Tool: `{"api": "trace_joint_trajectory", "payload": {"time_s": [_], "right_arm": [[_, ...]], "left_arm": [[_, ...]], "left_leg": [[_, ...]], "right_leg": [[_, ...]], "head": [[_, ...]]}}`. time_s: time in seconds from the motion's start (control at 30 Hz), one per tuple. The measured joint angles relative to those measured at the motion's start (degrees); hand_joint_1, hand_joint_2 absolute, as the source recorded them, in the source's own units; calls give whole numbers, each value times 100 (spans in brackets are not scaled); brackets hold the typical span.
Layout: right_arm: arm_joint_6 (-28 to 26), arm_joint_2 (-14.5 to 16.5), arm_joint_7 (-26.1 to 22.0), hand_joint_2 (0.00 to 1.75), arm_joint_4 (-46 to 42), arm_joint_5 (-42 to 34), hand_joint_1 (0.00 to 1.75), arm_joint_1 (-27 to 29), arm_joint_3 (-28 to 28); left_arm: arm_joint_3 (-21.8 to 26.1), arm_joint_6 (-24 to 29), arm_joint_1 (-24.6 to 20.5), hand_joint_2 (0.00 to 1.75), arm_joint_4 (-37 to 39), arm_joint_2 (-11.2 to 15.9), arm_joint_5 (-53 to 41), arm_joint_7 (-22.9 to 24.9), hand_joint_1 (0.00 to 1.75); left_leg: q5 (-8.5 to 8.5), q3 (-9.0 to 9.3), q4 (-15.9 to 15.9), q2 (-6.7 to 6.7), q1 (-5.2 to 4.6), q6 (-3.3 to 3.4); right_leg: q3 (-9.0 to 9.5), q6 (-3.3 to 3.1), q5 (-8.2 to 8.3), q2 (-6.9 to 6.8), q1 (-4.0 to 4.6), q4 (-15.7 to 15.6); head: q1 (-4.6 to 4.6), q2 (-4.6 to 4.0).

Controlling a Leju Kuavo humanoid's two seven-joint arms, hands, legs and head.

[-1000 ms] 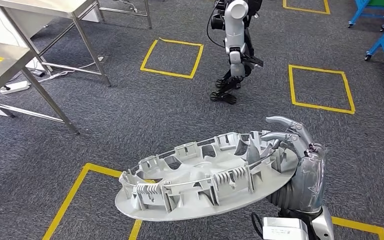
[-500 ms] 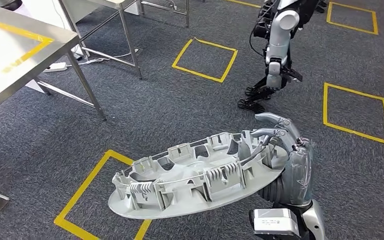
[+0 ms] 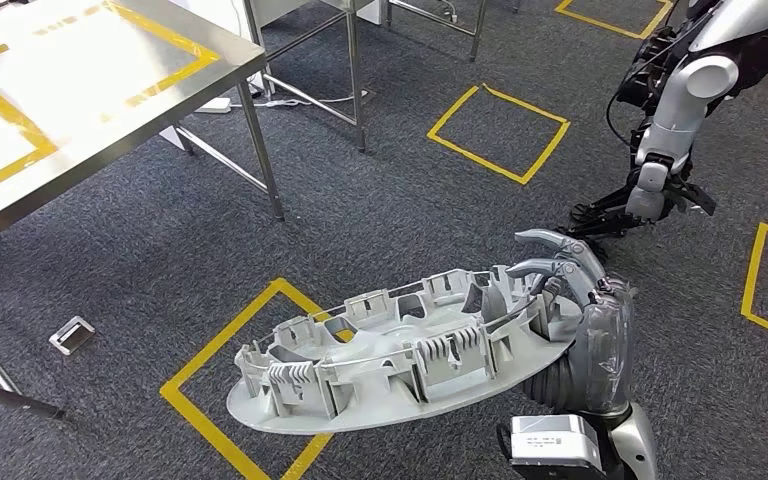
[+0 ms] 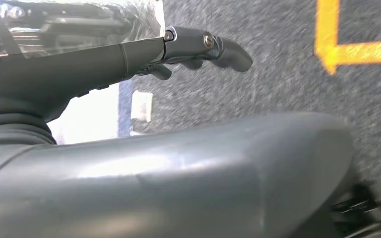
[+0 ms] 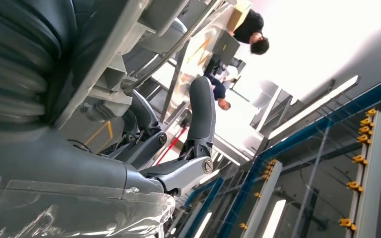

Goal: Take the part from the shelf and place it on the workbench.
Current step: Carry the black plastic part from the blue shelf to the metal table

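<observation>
The part [image 3: 400, 355] is a large grey oval plastic panel with ribs and clips on its upper face. My right hand [image 3: 580, 300] grips its right end, fingers curled over the rim, and holds it roughly level above the carpet. Up close in the right wrist view, the fingers [image 5: 198, 114] hook over the part's edge [image 5: 114, 74]. The steel workbench [image 3: 90, 70], marked with yellow tape, stands at the upper left, well away from the part. My left hand [image 4: 178, 49] hangs over the floor, fingers stretched out, holding nothing.
Another silver robot [image 3: 680, 110] stands at the upper right. Yellow tape squares [image 3: 500, 125] mark the dark carpet. A small metal floor outlet is set into the carpet by the workbench legs [image 3: 260, 150]. Further tables stand behind.
The whole view has swung left: the workbench now takes up the upper left and the other robot sits at the right edge. The part stays in my right hand as before.
</observation>
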Motion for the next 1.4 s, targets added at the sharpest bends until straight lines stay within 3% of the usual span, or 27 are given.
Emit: {"api": "trace_joint_trajectory", "payload": {"time_s": [0.07,0.13,0.2,0.23,0.27,0.33,0.37,0.43,0.5,0.57,0.63,0.67,0.7,0.73,0.77,0.8,0.87,0.93,1.0,1.07,1.13,1.17,1.23,1.27,1.3,1.37,1.4], "right_arm": [[25,4,6,175,1,-17,175,-11,-1],[33,10,11,175,2,-50,175,-8,6],[33,15,14,175,3,-68,175,-8,16],[33,17,14,175,4,-68,175,-8,23],[33,20,15,175,5,-68,175,-9,30],[33,29,15,175,5,-69,175,-9,40],[32,32,15,175,4,-72,175,-9,43],[31,35,13,175,3,-83,175,-14,46],[24,36,-5,175,3,-95,175,-25,48],[0,37,-44,175,4,-116,175,-29,47],[-33,37,-82,175,5,-149,175,-17,48],[-47,37,-94,175,6,-161,175,-8,48],[-55,37,-100,175,9,-166,175,1,49],[-61,37,-104,175,13,-166,175,7,50],[-63,37,-105,175,18,-166,175,9,50],[-63,36,-105,175,21,-166,175,10,49],[-64,36,-105,175,25,-166,175,14,49],[-69,36,-105,175,27,-167,175,18,50],[-73,37,-106,175,28,-173,175,7,49],[-73,39,-111,175,32,-190,175,4,48],[-74,44,-123,175,35,-218,175,11,53],[-76,45,-133,175,39,-233,175,13,58],[-78,48,-144,175,55,-261,175,13,72],[-79,50,-147,175,65,-267,175,12,80],[-80,51,-150,175,71,-271,175,12,87],[-83,55,-161,175,76,-271,175,11,96],[-85,55,-168,175,77,-273,175,11,98]], "left_arm": [[0,-10,11,175,0,2,-2,39,0],[0,-16,-3,175,0,3,-3,54,0],[0,-24,-8,175,0,3,-2,62,0],[0,-28,-3,175,0,4,-2,66,0],[0,-33,3,175,0,5,-2,69,0],[0,-39,-1,175,0,8,-3,71,0],[0,-39,-12,175,-1,8,-3,71,0],[0,-39,-23,175,-2,9,-3,70,0],[0,-41,-6,175,-1,13,-1,73,0],[1,-43,-1,175,0,18,3,81,0],[2,-47,-17,175,-1,17,8,89,0],[2,-50,-19,175,-1,15,13,91,0],[2,-53,-13,175,-1,14,19,96,0],[2,-54,-3,175,-1,15,23,100,0],[2,-54,6,175,0,16,28,104,0],[2,-54,10,175,-1,17,28,106,0],[3,-53,10,175,-1,8,27,105,0],[4,-55,17,175,-2,0,28,104,0],[4,-56,42,175,-2,2,28,105,0],[3,-55,64,175,-1,7,28,105,0],[4,-55,57,175,0,9,29,105,0],[4,-57,50,175,0,9,31,103,0],[4,-66,51,175,0,11,34,96,0],[4,-70,59,175,0,12,36,91,0],[5,-72,65,175,0,14,36,87,0],[7,-72,61,175,0,17,37,80,0],[8,-72,52,175,0,18,36,77,0]], "left_leg": [[-154,-103,226,293,-22,-51],[-465,-398,874,595,-19,-99],[-629,-671,1435,658,17,-155],[-569,-682,1450,671,36,-180],[-413,-578,1241,702,52,-200],[-73,-187,512,892,45,-218],[12,-33,220,992,26,-186],[5,60,24,1060,-27,-90],[13,41,0,949,-27,10],[25,49,-22,833,-5,82],[27,53,-29,714,-1,133],[24,54,-28,647,-10,151],[21,59,-27,572,-21,159],[18,66,-25,491,-31,164],[16,75,-22,406,-38,166],[14,84,-19,320,-39,165],[12,69,-7,163,-28,144],[24,24,-3,27,4,84],[39,-1,-16,-86,34,8],[-67,-59,106,105,14,-44],[-380,-288,653,476,-5,-83],[-545,-443,1023,583,4,-107],[-645,-620,1446,659,31,-156],[-539,-563,1350,685,45,-176],[-357,-406,1056,731,56,-189],[-79,-31,342,964,28,-181],[-33,85,122,1070,2,-145]], "right_leg": [[88,-52,19,-154,-11,-96],[158,-77,2,-325,-6,-127],[193,-72,-36,-503,-12,-117],[207,-58,-59,-581,-19,-108],[224,-39,-84,-653,-28,-96],[268,17,-145,-780,-31,-70],[282,52,-173,-835,-22,-54],[298,115,-205,-939,2,-40],[319,172,-240,-995,-14,-38],[234,211,-404,-776,-45,172],[-104,210,-723,-472,-58,836],[-329,202,-860,-407,-55,1239],[-509,193,-912,-381,-52,1530],[-603,175,-850,-371,-48,1627],[-586,148,-676,-351,-42,1488],[-475,116,-431,-291,-36,1154],[-187,57,-60,14,-37,397],[-54,47,14,212,-32,58],[-18,41,14,104,-22,-4],[54,-1,29,-58,-35,-81],[127,-38,20,-245,-38,-127],[149,-45,3,-340,-36,-126],[176,-38,-39,-520,-39,-107],[189,-26,-62,-600,-44,-93],[207,-9,-89,-675,-50,-77],[246,46,-147,-811,-41,-45],[258,77,-168,-866,-27,-35]], "head": [[-37,0],[-91,0],[-124,0],[-142,0],[-157,0],[-201,0],[-224,0],[-232,0],[-204,0],[-174,0],[-115,0],[-84,0],[-64,0],[-52,0],[-44,0],[-37,0],[-28,0],[-19,0],[-9,0],[-40,0],[-108,0],[-140,0],[-175,0],[-191,0],[-205,0],[-238,0],[-250,0]]}}
